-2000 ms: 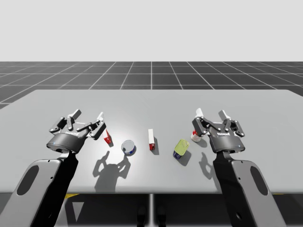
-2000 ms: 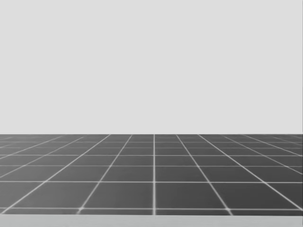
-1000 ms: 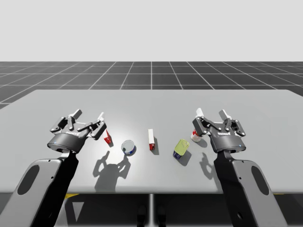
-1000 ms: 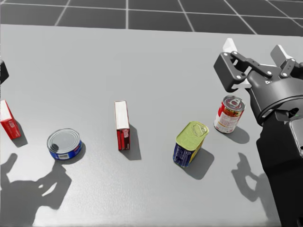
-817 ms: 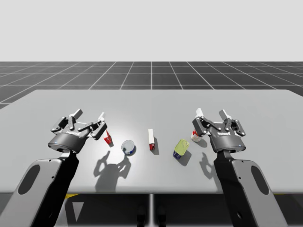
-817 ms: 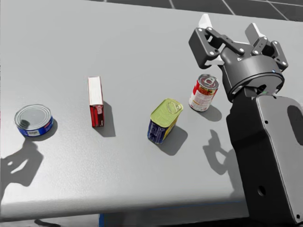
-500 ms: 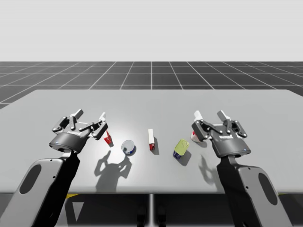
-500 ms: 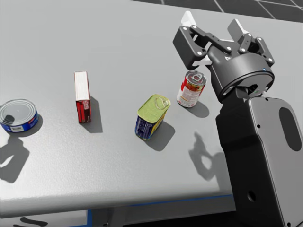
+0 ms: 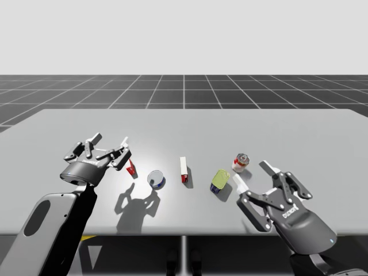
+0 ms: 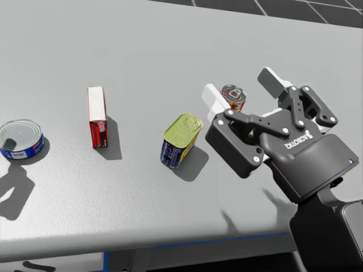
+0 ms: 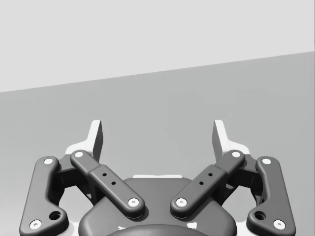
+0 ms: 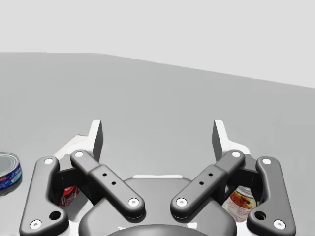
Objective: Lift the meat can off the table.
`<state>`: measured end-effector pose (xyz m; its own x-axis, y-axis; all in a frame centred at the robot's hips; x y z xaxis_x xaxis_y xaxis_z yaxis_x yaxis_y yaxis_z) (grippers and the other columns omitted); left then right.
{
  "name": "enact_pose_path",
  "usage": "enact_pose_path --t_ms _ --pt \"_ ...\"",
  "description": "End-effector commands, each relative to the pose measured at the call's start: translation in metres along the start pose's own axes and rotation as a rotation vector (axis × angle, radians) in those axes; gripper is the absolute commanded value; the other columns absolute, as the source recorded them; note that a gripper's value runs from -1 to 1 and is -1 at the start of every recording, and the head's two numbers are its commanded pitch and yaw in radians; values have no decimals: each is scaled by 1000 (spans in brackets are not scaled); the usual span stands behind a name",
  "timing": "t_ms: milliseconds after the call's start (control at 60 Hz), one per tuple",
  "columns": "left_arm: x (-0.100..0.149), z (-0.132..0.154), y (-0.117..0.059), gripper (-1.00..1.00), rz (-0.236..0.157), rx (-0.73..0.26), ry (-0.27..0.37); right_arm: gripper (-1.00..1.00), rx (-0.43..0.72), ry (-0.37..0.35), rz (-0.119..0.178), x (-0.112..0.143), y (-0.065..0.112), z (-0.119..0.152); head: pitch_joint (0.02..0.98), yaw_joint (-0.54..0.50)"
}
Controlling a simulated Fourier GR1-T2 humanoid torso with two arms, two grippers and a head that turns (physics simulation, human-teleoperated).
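Yellow-green on its lid and blue on its sides, the meat can [image 10: 181, 140] stands lid up on the table [image 10: 113, 51]. It is just outside the left fingertip [image 10: 214, 100] of the right jaws, not between them. Its oblong lid runs on a slant, and the end with the pull tab points toward that fingertip and the red round can [image 10: 233, 96] beyond it. The right jaws stand wide apart and grip nothing. The red round can lies ahead of them in the gap, its lower part hidden behind the linkage. In the right wrist view it peeks out beside one link, and a red scrap beside the other link is too small to name. A flat blue round can [image 9: 156, 179] and an upright red-and-white box [image 9: 183, 170] sit further out on the left-finger side. The left jaws are also apart, well away from the meat can, and one fingertip partly covers a small red box [image 9: 131, 168].
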<state>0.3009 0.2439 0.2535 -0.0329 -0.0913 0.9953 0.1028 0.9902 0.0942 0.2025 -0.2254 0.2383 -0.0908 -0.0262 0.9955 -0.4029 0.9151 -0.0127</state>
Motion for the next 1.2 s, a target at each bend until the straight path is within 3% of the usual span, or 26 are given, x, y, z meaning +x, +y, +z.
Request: enact_pose_path --t_ms 17,233,317,383,567,883,933,1200 --pt "0 0 0 -1000 2 -2 -1 -1000 135 27 -6 -15 14 26 884 -255" --pt "0 0 -1 -1000 -4 2 2 -1000 193 57 43 -48 13 42 884 -256" --pt "-1 0 -1 -1000 -6 1 2 -1000 214 63 41 -61 12 40 883 -259" --pt "-1 0 -1 -1000 -8 4 4 -1000 216 83 14 -70 12 37 883 -261" --pt "-1 0 -1 -1000 -12 6 6 -1000 210 103 -9 -86 10 26 885 -259" --pt "-1 0 0 -1000 -11 5 4 -1000 143 144 37 -113 3 -2 887 -254" --pt "-1 0 0 -1000 -11 5 4 -1000 137 157 26 -114 3 -7 887 -252" --pt "-1 0 0 -1000 -12 3 3 -1000 118 217 38 -118 -1 -28 884 -249"
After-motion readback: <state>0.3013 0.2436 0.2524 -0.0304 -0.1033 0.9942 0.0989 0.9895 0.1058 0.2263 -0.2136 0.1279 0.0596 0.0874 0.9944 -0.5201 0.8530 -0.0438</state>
